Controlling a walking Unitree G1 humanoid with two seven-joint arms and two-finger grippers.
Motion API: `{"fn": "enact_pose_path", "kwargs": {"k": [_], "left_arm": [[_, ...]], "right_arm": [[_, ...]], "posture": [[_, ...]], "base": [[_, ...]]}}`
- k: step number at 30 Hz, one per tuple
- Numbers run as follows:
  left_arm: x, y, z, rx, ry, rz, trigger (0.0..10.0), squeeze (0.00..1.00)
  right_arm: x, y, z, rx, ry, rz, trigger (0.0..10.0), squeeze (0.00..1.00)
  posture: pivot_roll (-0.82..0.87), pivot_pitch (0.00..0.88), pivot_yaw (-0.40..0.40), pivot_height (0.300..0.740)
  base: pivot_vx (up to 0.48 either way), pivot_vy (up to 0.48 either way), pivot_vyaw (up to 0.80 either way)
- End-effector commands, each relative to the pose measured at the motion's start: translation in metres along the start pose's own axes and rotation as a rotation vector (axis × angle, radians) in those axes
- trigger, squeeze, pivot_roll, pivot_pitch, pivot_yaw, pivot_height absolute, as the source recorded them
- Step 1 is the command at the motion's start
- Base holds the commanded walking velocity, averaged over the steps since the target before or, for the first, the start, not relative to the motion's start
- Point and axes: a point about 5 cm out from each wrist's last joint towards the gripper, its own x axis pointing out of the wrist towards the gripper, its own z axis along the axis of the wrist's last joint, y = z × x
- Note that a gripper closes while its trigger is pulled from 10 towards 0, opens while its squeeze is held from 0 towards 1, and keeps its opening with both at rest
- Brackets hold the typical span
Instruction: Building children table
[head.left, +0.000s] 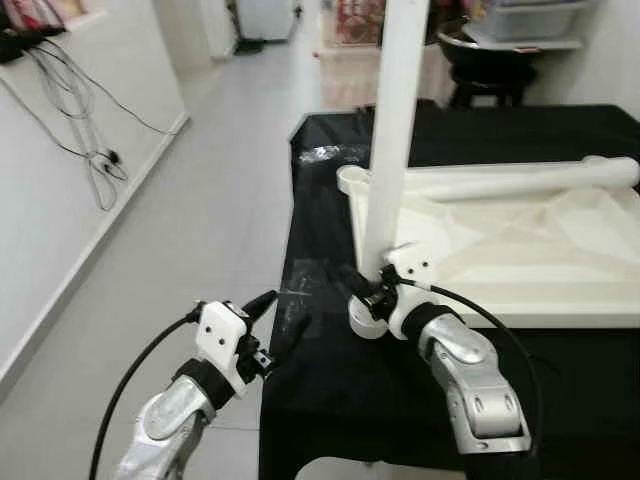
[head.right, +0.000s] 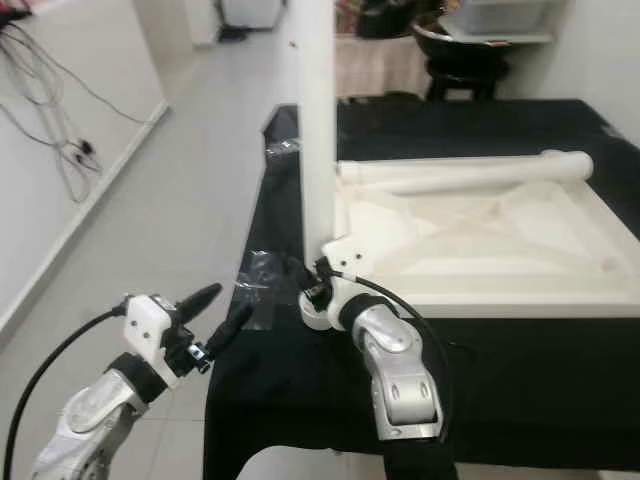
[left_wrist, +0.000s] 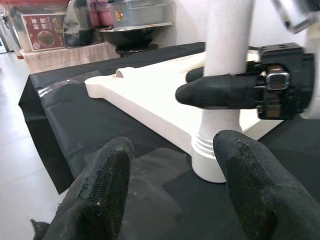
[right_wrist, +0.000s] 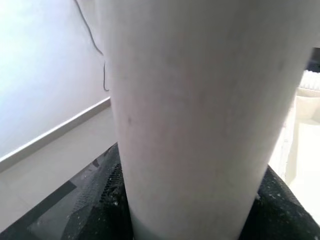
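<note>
Head eyes look down at the table leg (head.left: 392, 140); wrist views face it closely.

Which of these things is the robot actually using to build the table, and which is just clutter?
In use: upright white plastic leg, upturned white tabletop, second white leg lying on it, right gripper.

Lying about: wall cables, dark bowl on stool, clear plastic wrap.
</note>
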Motion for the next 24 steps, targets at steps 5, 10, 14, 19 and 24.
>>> {"fn": "enact_pose_path", "kwargs": {"k": [5,10,14,19,24], "left_arm": [[-0.001,0.001,-0.003,0.008,0.014,0.015,10.0,0.0],[0.002,-0.001,-0.004,0.003,0.012,0.008,10.0,0.0],[0.003,-0.004,-0.005,0.0,0.009,0.005,10.0,0.0],[0.004,-0.005,-0.005,-0.001,0.005,0.009,10.0,0.0],[0.003,-0.007,-0.006,0.0,0.003,0.013,10.0,0.0]], "right_arm": [[0.0,-0.011,-0.017,0.011,0.105,0.003,10.0,0.36],[0.003,-0.009,0.012,0.02,-0.022,0.202,10.0,1.0],[0.01,-0.018,0.031,-0.093,-0.056,0.448,10.0,0.0],[0.016,-0.028,0.033,-0.151,0.008,0.63,10.0,0.0],[0.027,-0.039,0.038,-0.155,0.054,0.699,10.0,0.0]], "posture": [[-0.09,0.113,0.032,0.74],[-0.09,0.106,0.025,0.74],[-0.09,0.099,0.01,0.74],[-0.07,0.092,-0.001,0.74],[-0.06,0.088,-0.009,0.74]], "base": [[0.0,0.0,0.0],[0.0,0.0,0.0],[0.0,0.0,0.0],[0.0,0.0,0.0],[0.0,0.0,0.0]]}}
